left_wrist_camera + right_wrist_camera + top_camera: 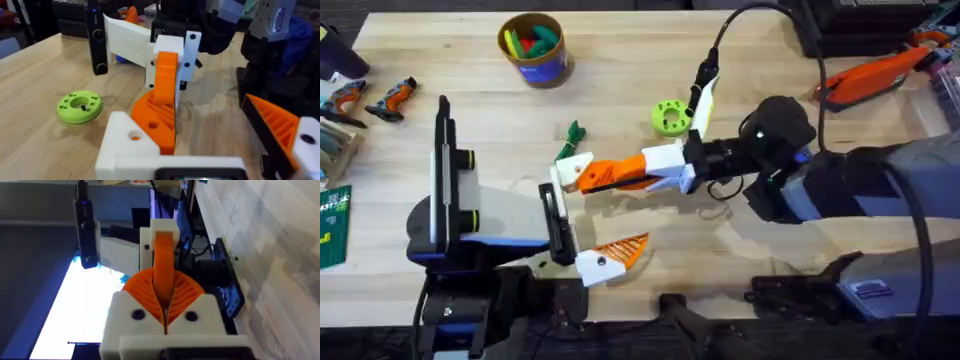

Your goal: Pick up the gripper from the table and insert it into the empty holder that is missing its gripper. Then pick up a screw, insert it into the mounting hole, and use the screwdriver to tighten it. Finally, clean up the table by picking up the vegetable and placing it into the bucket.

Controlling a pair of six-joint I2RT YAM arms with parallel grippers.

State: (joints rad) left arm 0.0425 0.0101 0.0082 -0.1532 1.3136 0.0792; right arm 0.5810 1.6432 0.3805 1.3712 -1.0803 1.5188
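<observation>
The right gripper [655,170], white mounts with orange ribbed pads, is clamped on the small orange ridged plastic gripper [605,176], pressing it against the white angular empty holder [570,172] of the left gripper [582,220], whose jaws stand wide. Lime-green round disc [669,117] at 1 o'clock, dark-green toy vegetable [570,138] at 11, both near. Brown yellow-rimmed bucket [533,48] well apart at 11. Bare wooden table [620,60] beyond.

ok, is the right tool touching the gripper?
Touching. Right wrist view: the right tool has its pads clamped on the gripper from both sides, no gap.
</observation>
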